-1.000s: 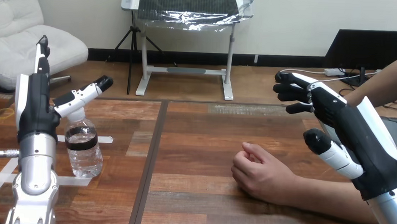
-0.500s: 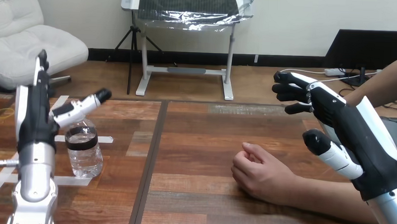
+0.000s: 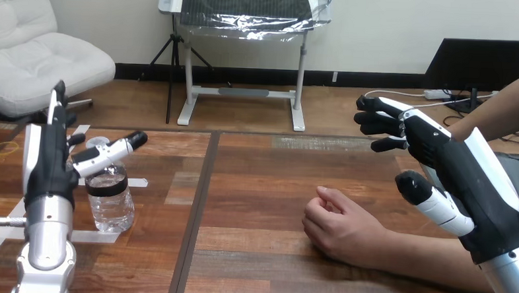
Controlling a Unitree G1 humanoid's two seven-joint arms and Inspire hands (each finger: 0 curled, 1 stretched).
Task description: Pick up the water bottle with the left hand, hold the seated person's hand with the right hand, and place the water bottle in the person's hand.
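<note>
Left hand has sunk lower beside water bottle; fingers straight, thumb across neck, nothing gripped. Bottle upright on counter, left side. Right hand unmoved, fingers loosely open, empty, apart from person's hand. Grasp probably next.

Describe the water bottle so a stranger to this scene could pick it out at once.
Start at the wooden table and go to its left half, left of the dark seam. There, on pale tape strips just beside the robot's left hand, stands the water bottle, upright. It is the one clear plastic thing there, with a black band round its body.
</note>
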